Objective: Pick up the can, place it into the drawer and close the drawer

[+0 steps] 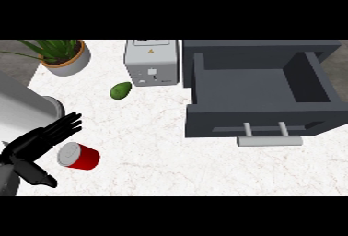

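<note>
Beside the can (79,156), left hand (35,146) spread, grasping nothing.
Can stands upright on the surface (149,152), between fingers and thumb; drawer (262,108) stands pulled out, well apart at right.

The counter (170,152) looks like polished white marble with faint reddish veins. On it, left of the drawer (262,87), the can (78,156) stands with a glossy red body and a bare, silvery metal end. The drawer looks like matt dark grey painted metal, and its handle (269,140) is brushed pale metal. Behind the can, the avocado (121,90) has dull green skin. The left hand (37,143), beside the can, is matt black.
</note>
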You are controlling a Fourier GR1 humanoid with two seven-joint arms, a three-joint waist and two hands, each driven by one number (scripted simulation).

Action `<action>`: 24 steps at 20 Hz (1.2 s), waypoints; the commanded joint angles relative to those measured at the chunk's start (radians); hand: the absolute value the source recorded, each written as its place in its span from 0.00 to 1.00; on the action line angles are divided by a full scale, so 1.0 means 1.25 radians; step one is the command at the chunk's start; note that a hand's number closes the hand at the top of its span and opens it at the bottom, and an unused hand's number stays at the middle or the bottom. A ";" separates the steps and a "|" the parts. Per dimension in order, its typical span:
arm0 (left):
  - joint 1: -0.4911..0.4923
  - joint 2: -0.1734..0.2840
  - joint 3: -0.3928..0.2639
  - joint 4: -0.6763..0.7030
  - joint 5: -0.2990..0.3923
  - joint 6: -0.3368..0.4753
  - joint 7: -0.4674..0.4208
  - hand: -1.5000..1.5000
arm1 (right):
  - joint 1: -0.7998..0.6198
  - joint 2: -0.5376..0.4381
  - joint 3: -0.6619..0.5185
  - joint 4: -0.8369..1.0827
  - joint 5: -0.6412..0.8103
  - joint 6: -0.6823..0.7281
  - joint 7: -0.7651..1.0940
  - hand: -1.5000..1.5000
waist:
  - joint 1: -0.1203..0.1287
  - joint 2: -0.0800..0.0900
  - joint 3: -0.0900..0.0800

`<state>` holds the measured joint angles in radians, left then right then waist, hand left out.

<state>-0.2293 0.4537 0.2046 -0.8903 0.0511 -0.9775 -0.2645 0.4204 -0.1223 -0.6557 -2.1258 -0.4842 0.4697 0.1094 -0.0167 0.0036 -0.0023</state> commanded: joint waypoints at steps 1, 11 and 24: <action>-0.039 -0.008 -0.031 0.102 -0.082 -0.035 -0.163 0.00 | -0.029 -0.018 -0.008 -0.003 -0.027 -0.009 0.026 0.00 | -0.005 0.002 -0.001; -0.063 0.010 -0.084 0.241 -0.123 -0.012 -0.275 0.00 | 0.000 0.031 -0.003 -0.002 0.018 0.031 -0.012 0.00 | -0.007 0.003 -0.001; -0.108 -0.046 -0.123 0.337 -0.096 0.003 -0.282 1.00 | 0.031 0.036 -0.027 -0.081 -0.040 0.011 0.064 0.00 | -0.004 0.000 0.000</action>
<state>-0.3634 0.3991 0.0495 -0.4988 -0.0925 -0.8045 -0.5089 0.4390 -0.0917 -0.6858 -2.1947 -0.5270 0.4844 0.1714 -0.0256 0.0059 -0.0033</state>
